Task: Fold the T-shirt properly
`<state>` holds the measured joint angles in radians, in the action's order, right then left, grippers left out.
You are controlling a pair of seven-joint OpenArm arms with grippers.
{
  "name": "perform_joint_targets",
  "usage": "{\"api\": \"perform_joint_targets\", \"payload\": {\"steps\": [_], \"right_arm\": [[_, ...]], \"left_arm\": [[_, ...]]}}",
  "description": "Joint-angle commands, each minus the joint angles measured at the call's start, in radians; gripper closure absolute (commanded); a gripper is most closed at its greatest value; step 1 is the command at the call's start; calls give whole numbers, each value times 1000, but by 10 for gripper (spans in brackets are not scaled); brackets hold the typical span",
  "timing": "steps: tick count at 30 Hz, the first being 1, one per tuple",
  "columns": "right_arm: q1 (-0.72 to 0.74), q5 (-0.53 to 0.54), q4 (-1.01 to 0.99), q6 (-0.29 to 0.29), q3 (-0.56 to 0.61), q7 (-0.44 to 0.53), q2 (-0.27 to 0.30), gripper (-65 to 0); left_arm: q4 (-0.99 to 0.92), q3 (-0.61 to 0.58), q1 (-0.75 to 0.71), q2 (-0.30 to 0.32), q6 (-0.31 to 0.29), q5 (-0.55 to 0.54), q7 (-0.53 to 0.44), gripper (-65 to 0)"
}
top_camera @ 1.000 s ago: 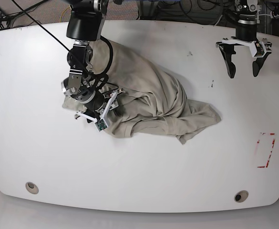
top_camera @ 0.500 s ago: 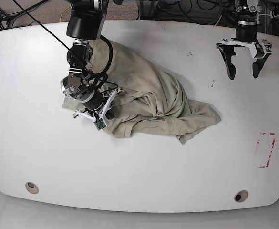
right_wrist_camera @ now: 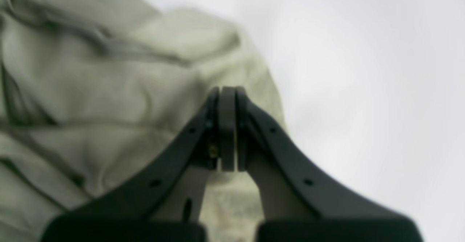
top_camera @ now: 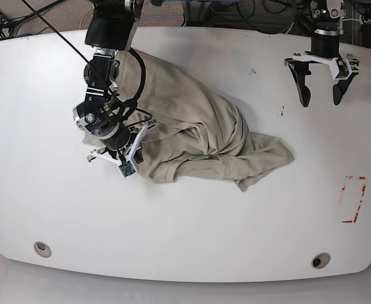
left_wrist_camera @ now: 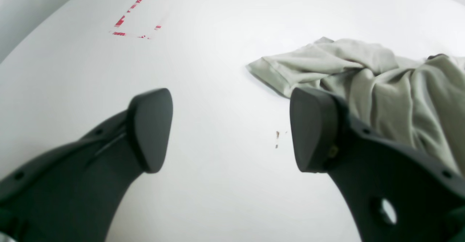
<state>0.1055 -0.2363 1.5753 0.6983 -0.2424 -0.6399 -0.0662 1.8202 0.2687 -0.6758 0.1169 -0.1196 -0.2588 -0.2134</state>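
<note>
Right gripper (right_wrist_camera: 227, 125), jaws pressed together over the crumpled T-shirt (top_camera: 198, 126); whether cloth is pinched is unclear. Left gripper (top_camera: 322, 95) waits wide apart. Confirm hold before lifting to spread.

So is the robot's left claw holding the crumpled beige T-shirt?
No, the left gripper hangs wide open over the bare white table, with the crumpled beige T-shirt lying apart beside it.

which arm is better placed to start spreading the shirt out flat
Probably the right. Its tool is shut right at the crumpled T-shirt, at its edge. The left tool hangs open over bare table, clear of the cloth.
</note>
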Motion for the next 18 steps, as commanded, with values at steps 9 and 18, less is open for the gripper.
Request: {"api": "perform_joint_targets", "payload": {"steps": [9,18], "right_arm": [[70,14,51,0,13,-46,9,-40],[109,14,38,0,24,-22,42,-231]], "left_arm": [[10,2,2,4,5,6,-23,-473],[18,8,-10,4,8,6,-16,-472]]}}
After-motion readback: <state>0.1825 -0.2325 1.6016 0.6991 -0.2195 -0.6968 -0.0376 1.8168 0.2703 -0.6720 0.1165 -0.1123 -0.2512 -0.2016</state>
